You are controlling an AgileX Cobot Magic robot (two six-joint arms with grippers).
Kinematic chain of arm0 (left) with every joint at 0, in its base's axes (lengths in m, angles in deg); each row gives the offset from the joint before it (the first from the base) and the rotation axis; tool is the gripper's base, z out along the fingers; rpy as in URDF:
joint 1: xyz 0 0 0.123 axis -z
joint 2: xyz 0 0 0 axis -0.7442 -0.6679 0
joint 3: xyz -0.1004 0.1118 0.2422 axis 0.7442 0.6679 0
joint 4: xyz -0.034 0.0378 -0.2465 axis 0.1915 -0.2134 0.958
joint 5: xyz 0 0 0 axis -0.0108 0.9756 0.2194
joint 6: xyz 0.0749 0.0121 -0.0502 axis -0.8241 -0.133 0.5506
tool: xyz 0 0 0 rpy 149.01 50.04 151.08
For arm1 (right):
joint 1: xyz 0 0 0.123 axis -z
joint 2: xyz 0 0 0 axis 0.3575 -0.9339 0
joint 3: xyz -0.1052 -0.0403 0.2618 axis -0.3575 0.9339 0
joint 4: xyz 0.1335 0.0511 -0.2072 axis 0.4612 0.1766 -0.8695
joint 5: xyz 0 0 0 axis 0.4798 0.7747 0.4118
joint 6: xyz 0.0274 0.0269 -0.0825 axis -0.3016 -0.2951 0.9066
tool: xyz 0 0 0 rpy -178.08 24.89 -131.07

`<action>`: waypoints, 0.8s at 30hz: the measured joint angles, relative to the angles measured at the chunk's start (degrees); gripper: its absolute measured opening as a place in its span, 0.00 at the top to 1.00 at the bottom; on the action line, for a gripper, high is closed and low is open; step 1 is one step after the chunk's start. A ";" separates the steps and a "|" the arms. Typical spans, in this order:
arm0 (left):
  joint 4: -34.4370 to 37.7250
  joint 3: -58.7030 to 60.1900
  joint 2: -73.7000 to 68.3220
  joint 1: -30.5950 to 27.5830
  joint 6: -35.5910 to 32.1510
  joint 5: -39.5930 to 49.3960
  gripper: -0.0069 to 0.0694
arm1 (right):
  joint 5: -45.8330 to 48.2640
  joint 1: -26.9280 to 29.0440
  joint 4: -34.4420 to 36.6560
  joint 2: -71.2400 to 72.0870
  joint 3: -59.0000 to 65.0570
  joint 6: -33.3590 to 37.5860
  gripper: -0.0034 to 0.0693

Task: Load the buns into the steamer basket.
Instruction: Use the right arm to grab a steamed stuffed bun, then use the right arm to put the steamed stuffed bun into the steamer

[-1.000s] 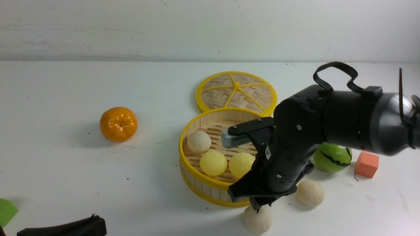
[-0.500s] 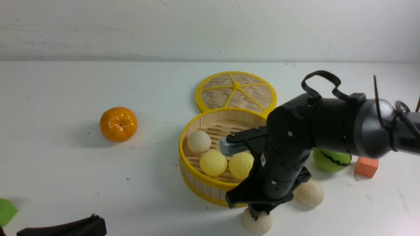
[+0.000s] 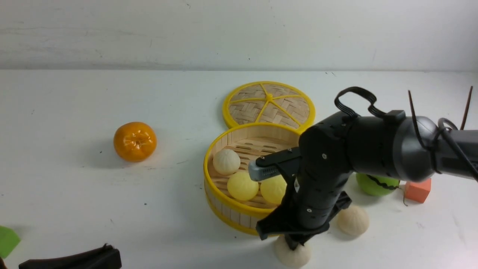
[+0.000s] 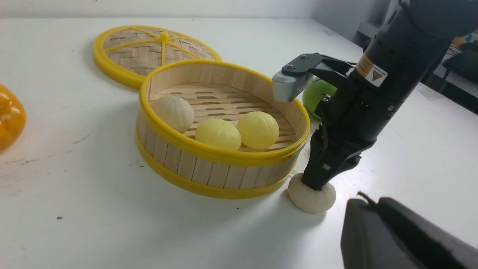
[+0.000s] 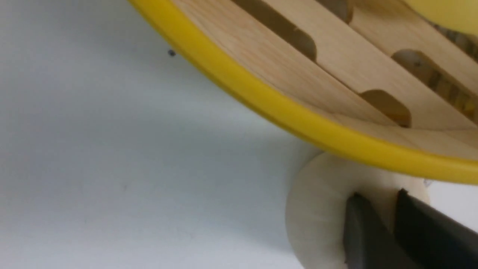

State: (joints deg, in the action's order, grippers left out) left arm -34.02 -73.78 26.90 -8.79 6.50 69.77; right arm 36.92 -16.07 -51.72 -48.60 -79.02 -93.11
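**Front view.**
- My right claw [image 3: 295,244]: points down, tips on the top of the near bun [image 3: 293,257], which lies on the counter [image 3: 93,194].
- Steamer basket [image 3: 224,215]: just beyond the claw and to its left. It holds one beige stowed bun [image 3: 226,161] and two yellow stowed buns [image 3: 242,185] [image 3: 272,188].
- Loose bun [image 3: 353,220]: on the counter, near the claw's right.
- Lid [image 3: 269,104]: flat, beyond the basket.
- Orange [image 3: 134,141]: well off to the claw's left.
- Watermelon ball [image 3: 375,184] and red block [image 3: 417,189]: right of the claw, farther out.
- My left claw [image 3: 74,259]: far to the left and only partly shown. I cannot tell how its fingers stand.

**Left wrist view.**
- Right claw [image 4: 315,183]: set on the near bun [image 4: 312,200].
- That bun sits outside the steamer basket [image 4: 224,155], just beside the foot of its wall.
- The three stowed buns lie close together on the slatted floor.

**Right wrist view.**
- My fingers [image 5: 360,231]: drawn close with a thin gap between them, tips against the near bun [image 5: 317,209]. I cannot tell whether they pinch it.
- The steamer basket's yellow rim [image 5: 298,119]: close beside that bun.
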 joint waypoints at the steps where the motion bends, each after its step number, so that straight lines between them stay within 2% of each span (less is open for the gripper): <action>1: 0.00 0.00 0.00 0.00 0.00 0.00 0.87 | 0.22 0.00 0.31 0.35 0.00 0.51 0.91; 4: 0.00 0.00 0.00 0.00 0.00 0.00 0.87 | 1.38 0.00 0.75 2.03 0.00 1.04 0.95; 10: 0.00 0.00 0.00 0.00 0.00 0.00 0.87 | 8.69 0.00 0.62 10.38 -1.58 1.48 0.95; 13: 0.00 0.00 0.00 0.00 0.00 0.00 0.87 | 9.04 0.52 -0.47 13.04 -3.26 1.48 0.95; 19: 0.00 0.00 0.00 0.00 0.00 0.00 0.86 | 1.88 8.55 -0.13 12.73 -6.60 1.83 0.95; 21: 0.00 0.00 0.00 0.00 0.00 0.00 0.86 | -1.36 12.66 4.04 9.48 -6.87 4.32 0.95; 24: 0.00 0.00 0.00 0.00 0.00 0.00 0.86 | -3.39 15.74 11.97 5.12 -6.87 9.96 0.95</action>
State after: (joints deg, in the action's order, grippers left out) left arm -34.02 -73.78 26.90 -8.79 6.50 69.77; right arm 33.53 -0.33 -39.75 -43.47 -85.88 -83.15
